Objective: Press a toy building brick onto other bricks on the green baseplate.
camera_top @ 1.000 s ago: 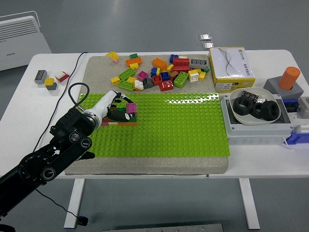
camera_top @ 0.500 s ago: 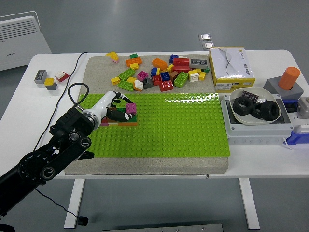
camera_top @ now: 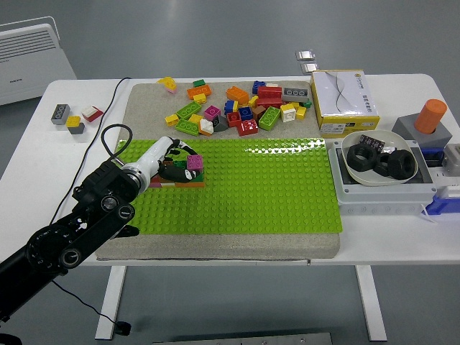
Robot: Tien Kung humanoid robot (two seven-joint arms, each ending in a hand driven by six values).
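Observation:
The green baseplate lies on a grey mat across the middle of the table. Near its left end stands a small stack of bricks with a pink brick on top. My left hand comes in from the lower left and rests right against this stack, fingers curled around the pink brick from the left. The fingertips are partly hidden behind the bricks. My right arm is out of the picture.
A pile of loose coloured bricks lies on the mat behind the baseplate. A yellow-and-white box stands at back right, a white bowl of black rings on a grey box beside it. Small bricks and a black cable lie left.
My left hand and the pink brick are still in the same place on the stack. Nothing has moved.

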